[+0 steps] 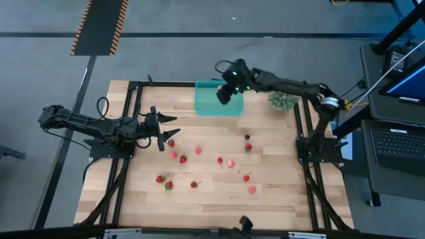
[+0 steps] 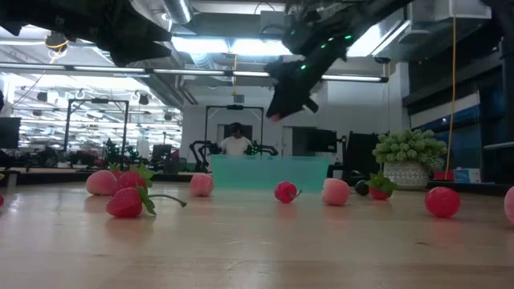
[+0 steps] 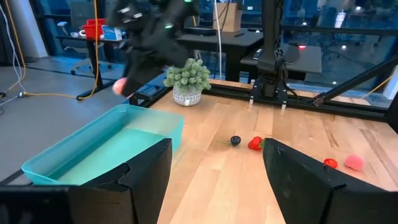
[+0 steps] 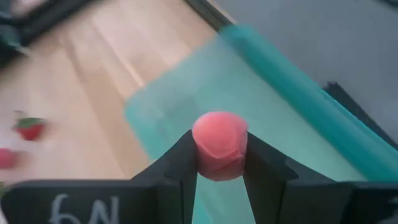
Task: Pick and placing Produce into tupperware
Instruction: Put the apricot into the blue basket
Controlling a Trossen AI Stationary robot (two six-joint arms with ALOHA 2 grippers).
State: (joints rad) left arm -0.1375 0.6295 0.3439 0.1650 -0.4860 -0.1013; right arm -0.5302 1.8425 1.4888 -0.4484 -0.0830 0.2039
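Right wrist view puts us over the tupperware (image 4: 280, 118) with a pink berry (image 4: 219, 144) pinched between our right gripper's (image 4: 219, 163) two dark fingers, which close snugly on its sides. From the high view, that gripper (image 1: 224, 93) hangs above the teal container (image 1: 206, 101) at the far edge of the table (image 1: 279, 199), toward the container's right end. From table height, the gripper (image 2: 277, 112) sits well clear of the rim (image 2: 269, 160), so the berry is held aloft, not yet lowered.

We judge this to be the delivery step: one piece carried, release pending. The container looks bare of fruit in the left wrist view (image 3: 106, 146), though its near end is hidden behind our own fingers.

Our left gripper (image 1: 164, 129) waits at the left side of the table, fingers spread wide and holding nothing, close to the leftmost strawberries (image 1: 171, 143). About a dozen more pieces lie scattered across the middle and near table (image 1: 232, 162), a dark berry (image 1: 247, 137) among them. A green plant ball (image 1: 283, 100) stands just right of the container.

Next, we would dip toward the container floor and part the fingers, keeping the drop low so the round berry does not bounce or roll over the shallow wall.
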